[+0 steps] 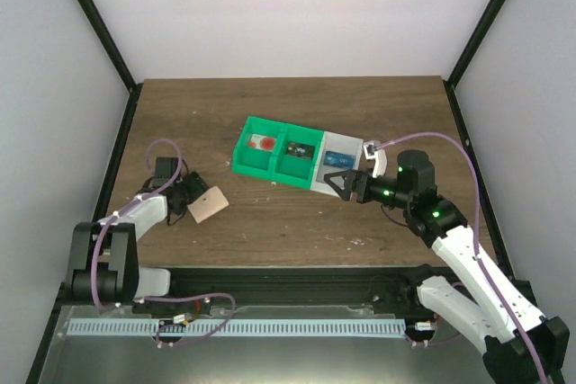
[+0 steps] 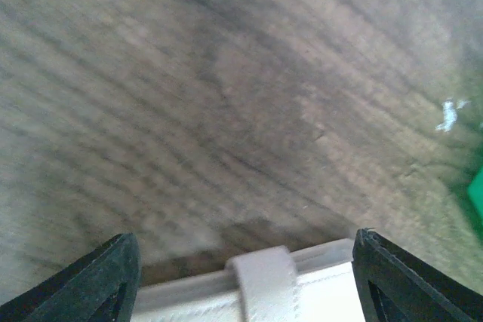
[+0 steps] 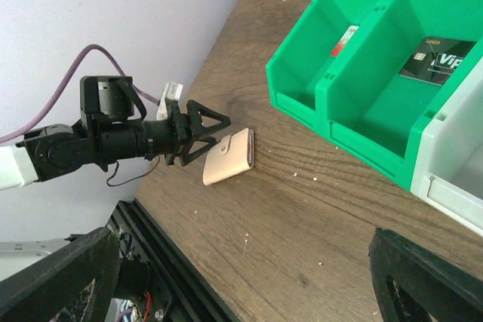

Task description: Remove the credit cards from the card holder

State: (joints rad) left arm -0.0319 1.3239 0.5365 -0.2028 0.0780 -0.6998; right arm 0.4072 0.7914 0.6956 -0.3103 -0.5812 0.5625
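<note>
The card holder (image 1: 209, 205) lies closed and flat on the wooden table, tan outside up, its snap strap showing (image 3: 229, 156). My left gripper (image 1: 189, 197) is open at the holder's left edge, and in the left wrist view the holder's strap end (image 2: 260, 288) sits between the two black fingers (image 2: 90, 284). My right gripper (image 1: 343, 184) is open and holds nothing, hovering by the white bin (image 1: 340, 144). One card with a red mark (image 1: 263, 143) and one dark card (image 1: 300, 150) lie in the green bins (image 1: 270, 171). A blue card (image 1: 337, 159) lies in the white bin.
The row of bins sits at the table's middle, angled toward the right. Black frame posts (image 1: 94, 20) stand at the back corners, and a black rail (image 1: 297, 278) runs along the near edge. White crumbs (image 2: 448, 115) dot the wood.
</note>
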